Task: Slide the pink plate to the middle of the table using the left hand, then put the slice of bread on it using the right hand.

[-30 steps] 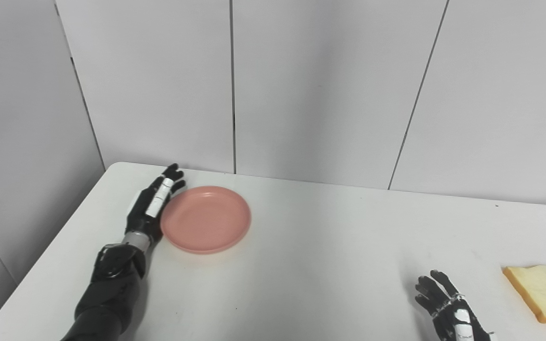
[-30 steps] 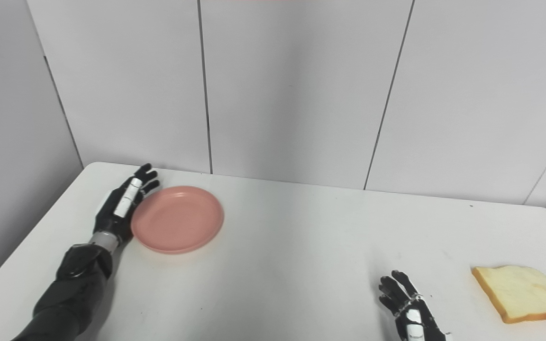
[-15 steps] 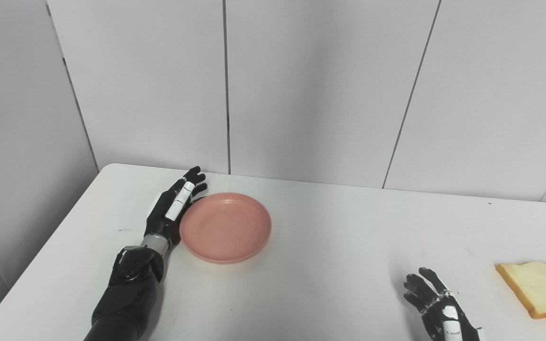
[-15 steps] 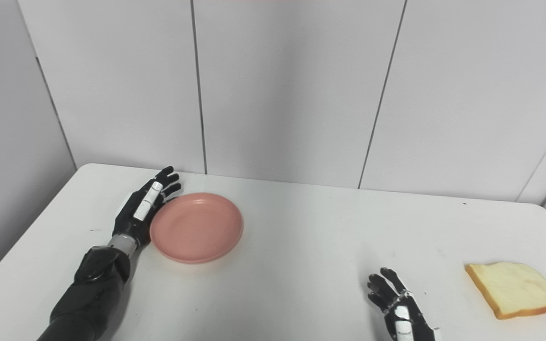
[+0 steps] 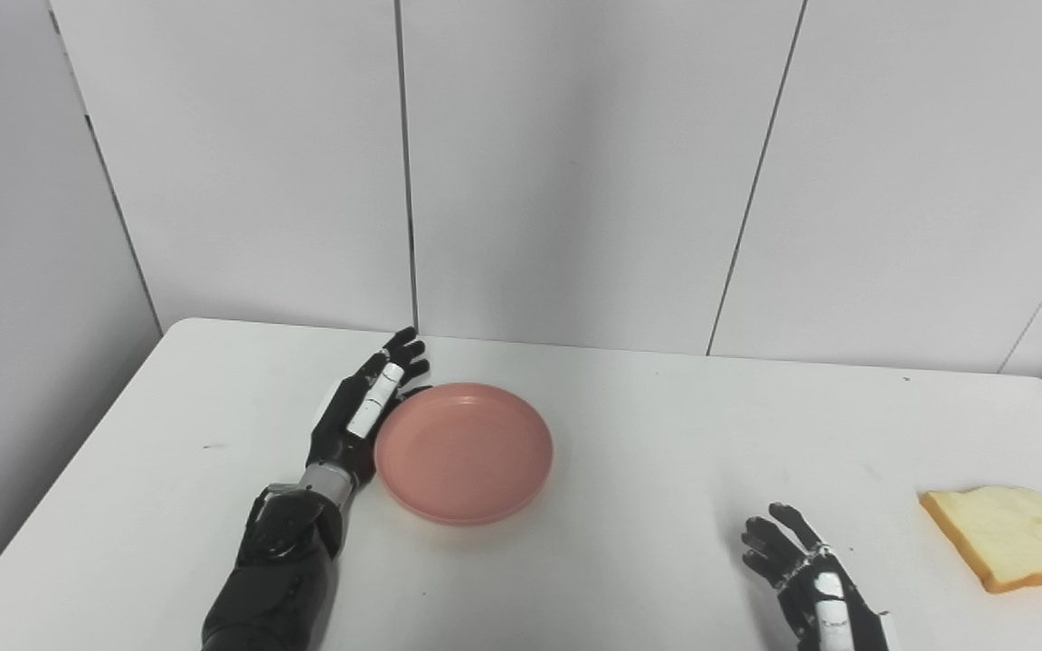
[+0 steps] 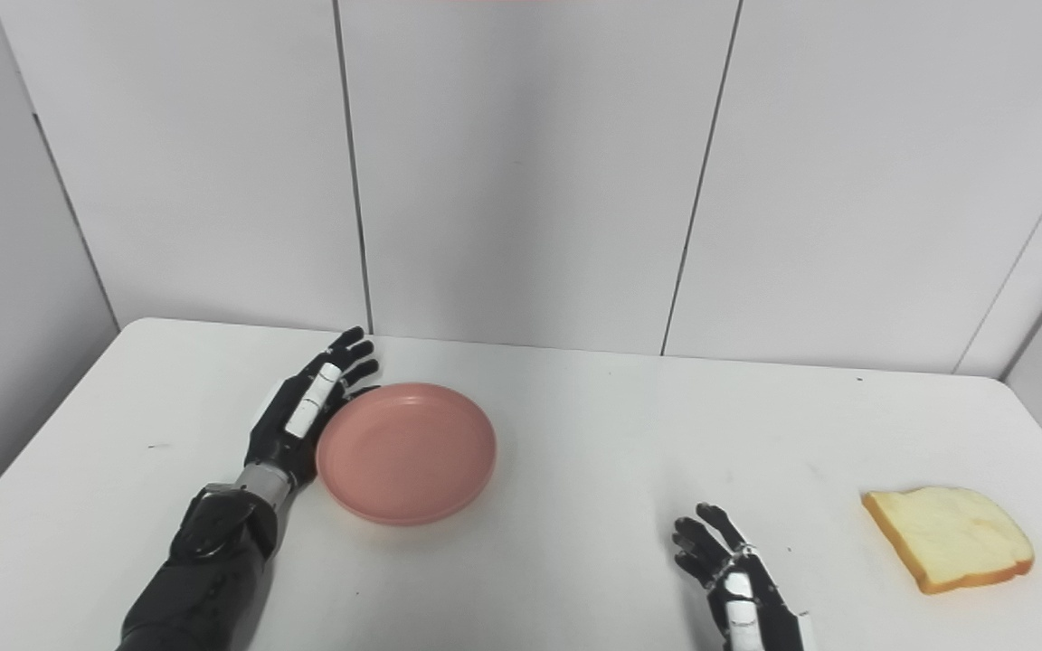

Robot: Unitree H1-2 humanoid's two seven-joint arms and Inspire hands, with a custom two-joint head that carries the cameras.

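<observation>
**Left hand flat against the plate's edge**

The left hand [image 5: 365,414] lies with fingers stretched apart, holding nothing, its inner side touching the plate [image 5: 465,452] just to its right. The right hand [image 5: 806,588] is spread and empty above the worktop [image 5: 648,434]; the bread [image 5: 1008,535] lies well to its right.

Plate [image 5: 464,452] was plain salmon pink, no pattern. Bread [image 5: 1008,535] was pale cream on the face with a golden-orange crust edge. Table [image 5: 629,434] was white with a few tiny dark specks. Left hand [image 5: 365,411] was glossy black with white patches along one finger and a silver wrist ring. Right hand [image 5: 809,588] was black with white patches too. Wall [image 5: 575,163] was light grey panels split by thin dark seams.
</observation>
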